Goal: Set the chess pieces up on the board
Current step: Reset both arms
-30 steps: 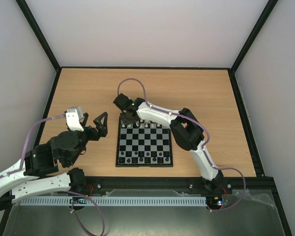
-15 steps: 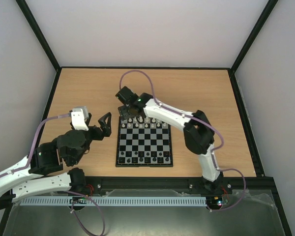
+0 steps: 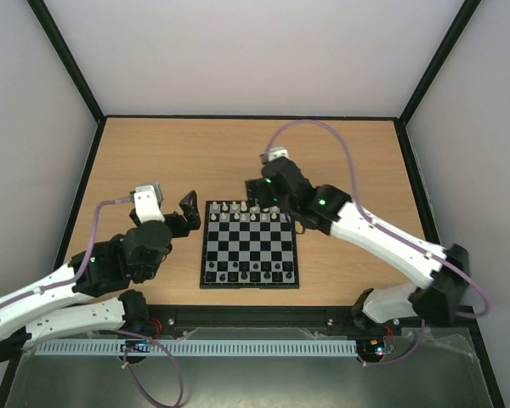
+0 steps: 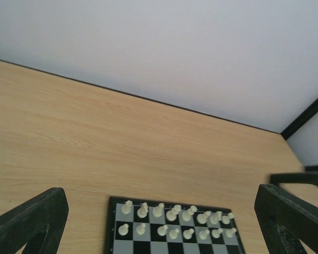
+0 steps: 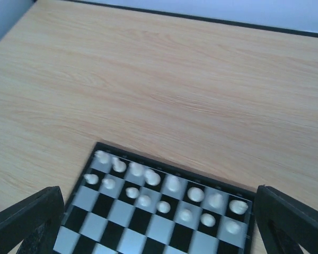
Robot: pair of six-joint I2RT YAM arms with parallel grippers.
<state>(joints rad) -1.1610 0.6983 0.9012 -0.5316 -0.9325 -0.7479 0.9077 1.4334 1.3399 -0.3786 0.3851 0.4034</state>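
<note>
Spread wide, pinching nothing: left claw (image 3: 180, 214) just left of the board (image 3: 251, 246) on the desk (image 3: 153, 153), right claw (image 3: 257, 197) near its far edge — chess pieces (image 4: 171, 215) ranked along the two far rows.

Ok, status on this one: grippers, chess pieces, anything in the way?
Both open, empty: left gripper beside the board, right gripper near its far edge. Two rows of white pieces along that edge. Nothing seen blocking.

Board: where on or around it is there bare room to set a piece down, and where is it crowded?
Free: middle rows of the board, between the chess pieces and the black pieces; table beyond its far edge. Crowded: both far rows.
</note>
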